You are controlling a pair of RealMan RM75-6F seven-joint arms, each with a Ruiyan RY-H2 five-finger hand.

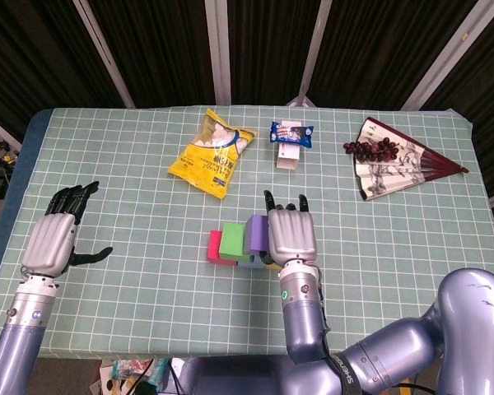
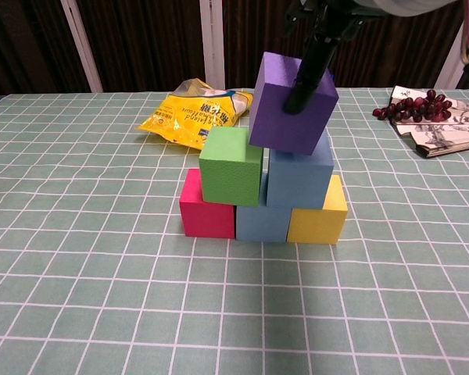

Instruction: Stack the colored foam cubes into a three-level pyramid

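Three foam cubes form a bottom row: pink (image 2: 206, 209), blue (image 2: 262, 221) and yellow (image 2: 319, 216). A green cube (image 2: 231, 166) and a light blue cube (image 2: 298, 178) sit on them. My right hand (image 1: 291, 233) holds a purple cube (image 2: 291, 103), tilted, low over the light blue cube; whether it touches I cannot tell. In the chest view a dark finger (image 2: 308, 67) presses the purple cube's front face. The head view shows the purple cube (image 1: 256, 234) left of the hand's back. My left hand (image 1: 56, 236) hovers open at the table's left edge.
A yellow snack bag (image 1: 213, 154) and a small blue-and-white packet (image 1: 290, 138) lie behind the stack. A folding fan with dark grapes (image 1: 389, 158) lies at the back right. The table's left edge runs close to my left hand.
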